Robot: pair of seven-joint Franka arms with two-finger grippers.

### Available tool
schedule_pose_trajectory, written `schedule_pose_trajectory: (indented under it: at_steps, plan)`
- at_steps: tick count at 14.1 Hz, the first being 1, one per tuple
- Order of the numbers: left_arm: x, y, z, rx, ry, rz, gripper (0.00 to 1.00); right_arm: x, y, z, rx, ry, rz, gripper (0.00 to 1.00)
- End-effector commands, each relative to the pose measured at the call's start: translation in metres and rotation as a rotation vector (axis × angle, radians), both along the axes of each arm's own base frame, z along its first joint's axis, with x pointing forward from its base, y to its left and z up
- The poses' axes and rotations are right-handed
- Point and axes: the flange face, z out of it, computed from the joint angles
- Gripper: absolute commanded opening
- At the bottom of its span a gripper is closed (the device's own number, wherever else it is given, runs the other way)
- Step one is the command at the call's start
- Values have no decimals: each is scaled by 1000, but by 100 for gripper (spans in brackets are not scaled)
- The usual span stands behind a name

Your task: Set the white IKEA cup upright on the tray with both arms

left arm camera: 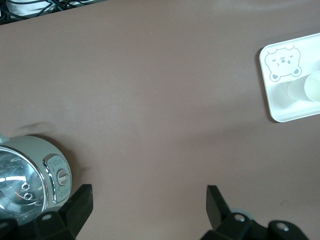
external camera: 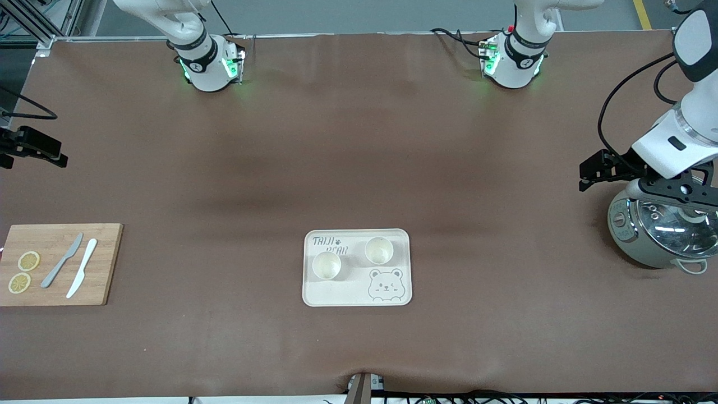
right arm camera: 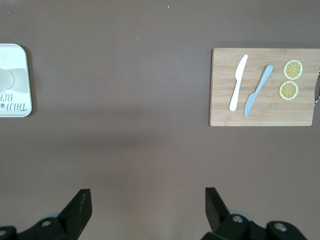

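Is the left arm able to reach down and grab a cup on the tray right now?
Probably yes. The left gripper is open over bare table beside the cooker, and nothing lies between it and the two upright cups on the tray.

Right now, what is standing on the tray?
On the tray stand two white cups, upright and apart, both looking empty. One partly covers the "TAIJI BEAR" lettering; the bear face stays uncovered.

High front camera facing both bases, wrist cameras looking down, all sharing the tray (external camera: 357, 297).
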Motion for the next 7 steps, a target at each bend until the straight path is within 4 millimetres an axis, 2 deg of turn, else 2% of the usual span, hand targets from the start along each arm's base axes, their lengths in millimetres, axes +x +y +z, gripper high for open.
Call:
schedule_pose_trajectory:
  at_steps: [1,7]
  plan:
    - [-4,-2,8,22,-15,6,100,-6,-3,8,-15,-14,-4,100]
    - [-4,-1,6,22,-12,8,100,-5,-3,7,-13,-13,-3,100]
